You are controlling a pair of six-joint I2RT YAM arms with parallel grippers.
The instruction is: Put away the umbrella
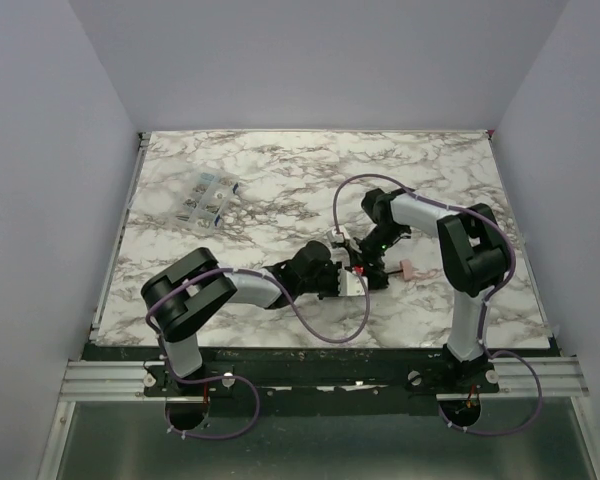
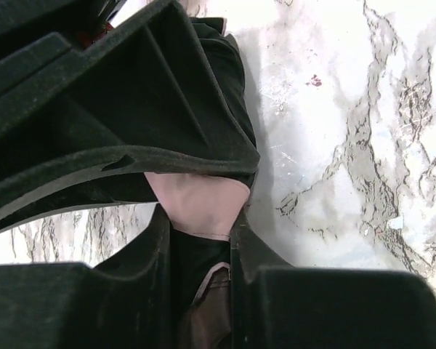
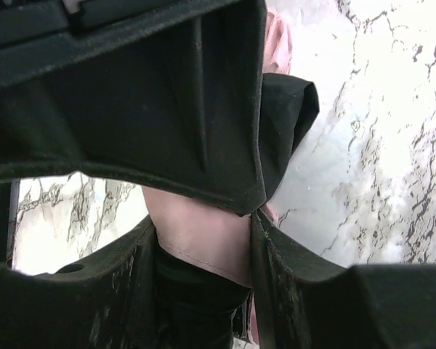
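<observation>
One umbrella (image 2: 200, 200) is found at the middle of the counter (image 1: 280, 165). Its pink fabric is clamped by one tool, the left tool (image 1: 334, 279). One handle (image 1: 406, 268) is seen to the right, and one clear box (image 1: 206, 200) far left.

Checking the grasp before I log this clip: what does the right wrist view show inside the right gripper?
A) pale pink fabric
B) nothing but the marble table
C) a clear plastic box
A: pale pink fabric of the umbrella fills the gap in the right gripper.
</observation>
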